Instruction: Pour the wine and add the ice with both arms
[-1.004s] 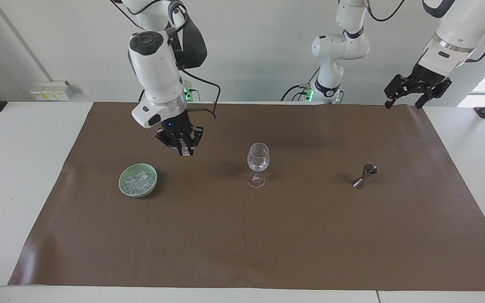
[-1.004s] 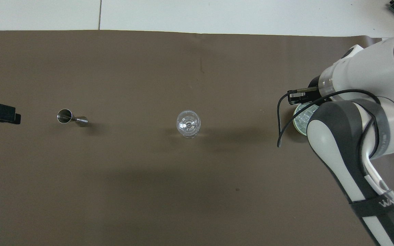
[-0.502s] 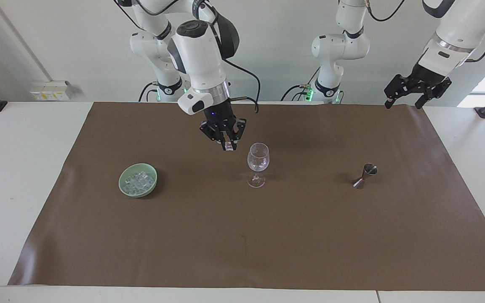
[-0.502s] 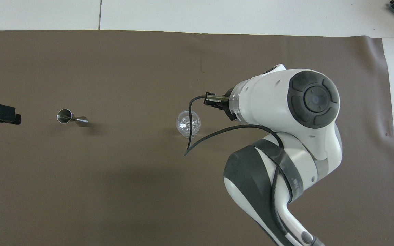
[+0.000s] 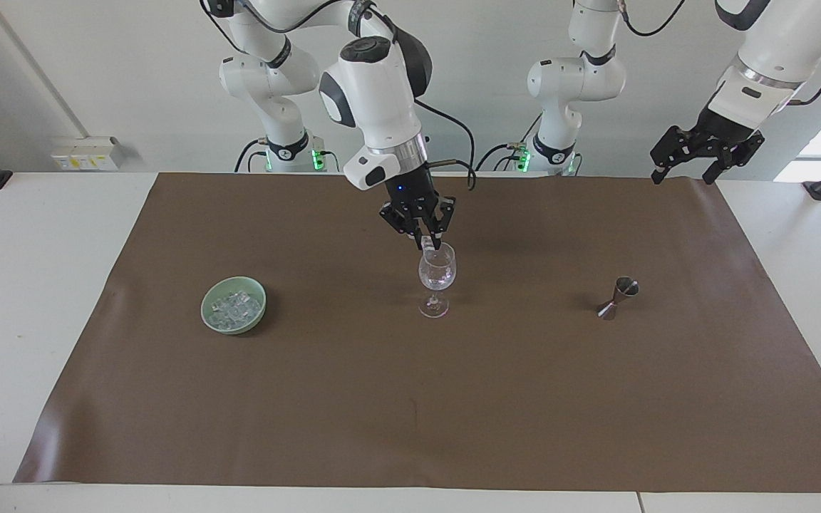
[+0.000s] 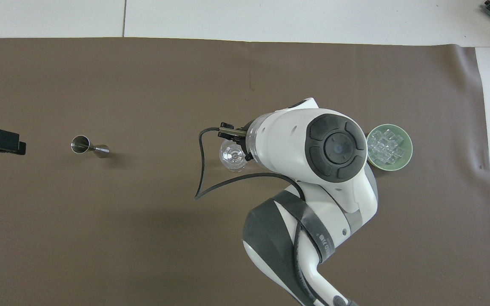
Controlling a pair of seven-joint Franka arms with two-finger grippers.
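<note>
Facing view shows the right gripper [image 5: 427, 244] just over the rim of the glass [image 5: 437, 276], clenched on one small ice cube [image 5: 427, 244]. The glass stands upright in the middle of the brown mat [image 5: 410, 413].

The left gripper [image 5: 704, 158] waits in the air, well away from the glass, over the mat's edge at the left arm's end, with fingers spread and nothing in them.

The risk now is a bad drop. The cube seems to hang over the rim's edge and not over the centre of the glass, so on release it could hit the rim and bounce out to the mat. If the gripper goes lower, the fingers could push the thin glass and tip it.

Count: one glass, one green bowl [image 5: 234, 305] beside it toward the right arm's end, with many cubes of ice [image 5: 236, 306] in a heap, and one metal jigger [image 5: 617, 298] beside the glass toward the left arm's end. Two arms, two grippers.
</note>
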